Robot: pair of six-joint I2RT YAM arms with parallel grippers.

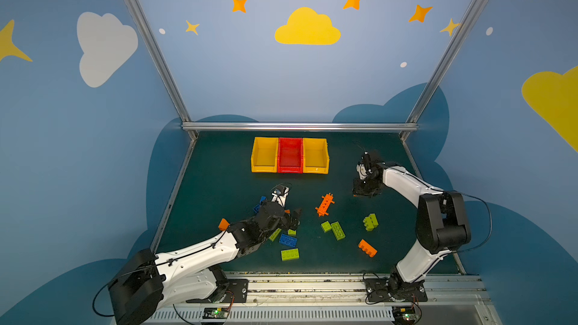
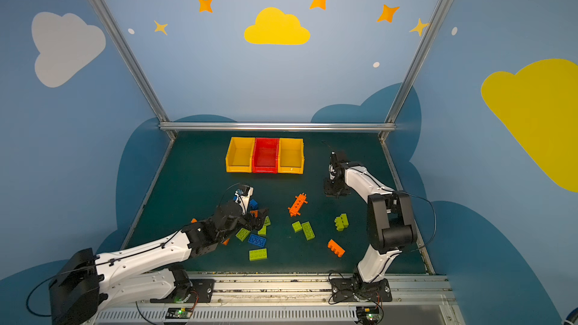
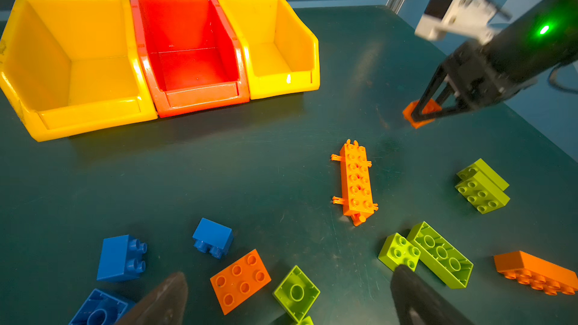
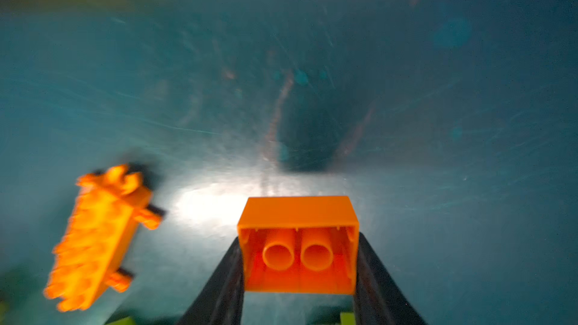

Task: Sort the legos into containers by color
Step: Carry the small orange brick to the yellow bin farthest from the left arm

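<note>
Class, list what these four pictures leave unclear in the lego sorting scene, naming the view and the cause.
- Both top views: the left arm half-hides a small orange brick and others; count unclear.
- Both top views: the right gripper hides nearly all of its held orange brick.
- Right wrist view: the long orange brick is motion-blurred; studs uncountable.
- Left wrist view: the frame edge cuts off a blue brick.

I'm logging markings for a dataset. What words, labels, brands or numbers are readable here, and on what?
No text is readable anywhere.
Red bin, yellow bins: no label shows.
Long orange brick, green brick: stud marks, if any, too small to read.
Small orange brick: plain faces, no mark.
Wall: only painted clouds and stars.
</note>
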